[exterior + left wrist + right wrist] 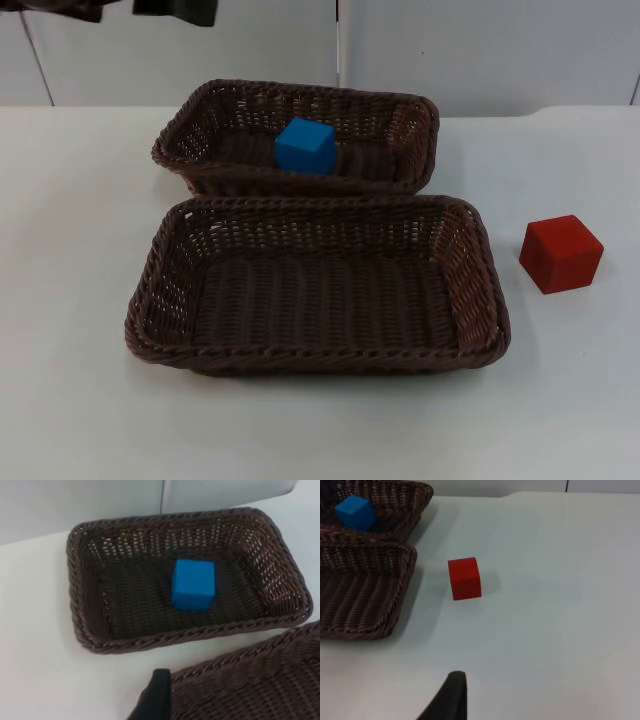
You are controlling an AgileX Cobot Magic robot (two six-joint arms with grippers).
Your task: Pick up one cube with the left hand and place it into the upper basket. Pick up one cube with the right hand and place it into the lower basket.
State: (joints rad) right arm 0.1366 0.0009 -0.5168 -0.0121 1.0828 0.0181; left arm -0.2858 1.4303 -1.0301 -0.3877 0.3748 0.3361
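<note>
Sitting on the tabletop (pixel 90 200) just right of the lower basket (pixel 480 330), the red cube (pixel 561 253) lies ahead of the right gripper (pixel 451 695), nearer that arm; gripper opening cannot be told.

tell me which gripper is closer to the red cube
Right. The right gripper looks onto the red cube on the bare table. The left gripper is over by the baskets, across from it.
</note>
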